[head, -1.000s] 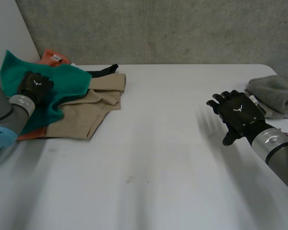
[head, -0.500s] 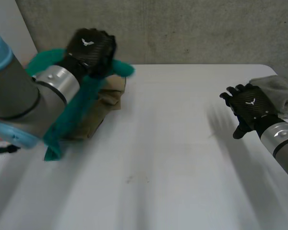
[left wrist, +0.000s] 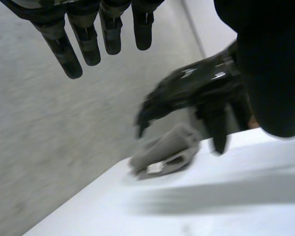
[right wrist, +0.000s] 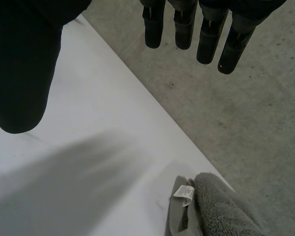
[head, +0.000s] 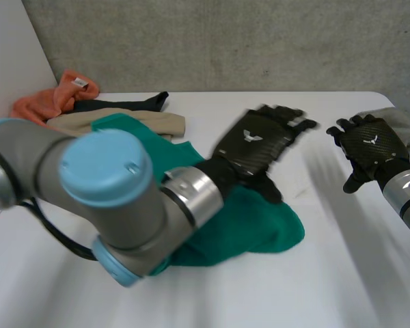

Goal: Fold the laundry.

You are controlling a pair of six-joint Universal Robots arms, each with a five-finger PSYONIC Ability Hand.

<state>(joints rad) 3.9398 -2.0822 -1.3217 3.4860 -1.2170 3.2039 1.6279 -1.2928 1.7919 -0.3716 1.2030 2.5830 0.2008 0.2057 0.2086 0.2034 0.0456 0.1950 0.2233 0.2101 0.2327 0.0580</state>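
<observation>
Teal cloth (head: 266, 229) lies crumpled on the middle of the white desk (head: 212, 294), under the wrist of the left arm (head: 109, 205), as we see from the head view. The left hand (head: 256, 140) reaches past it, fingers straight and spread, holding nothing. At the far left corner sit an orange cloth (head: 51, 99), a black garment (head: 133, 104) and a tan garment (head: 147, 123). The right hand (head: 369, 140) hovers with fingers apart near a grey towel (head: 404, 121).

From the left wrist we see its own fingers (left wrist: 86, 42) straight and apart. Beyond them are the right hand (left wrist: 196, 91) and the grey towel (left wrist: 167, 150) at the desk's edge, but not the teal cloth.

From the right wrist we see its fingers (right wrist: 206, 34) straight and empty over the desk (right wrist: 88, 147). The grey towel (right wrist: 221, 206) shows a white label (right wrist: 183, 192), which we cannot make out from the head view.
</observation>
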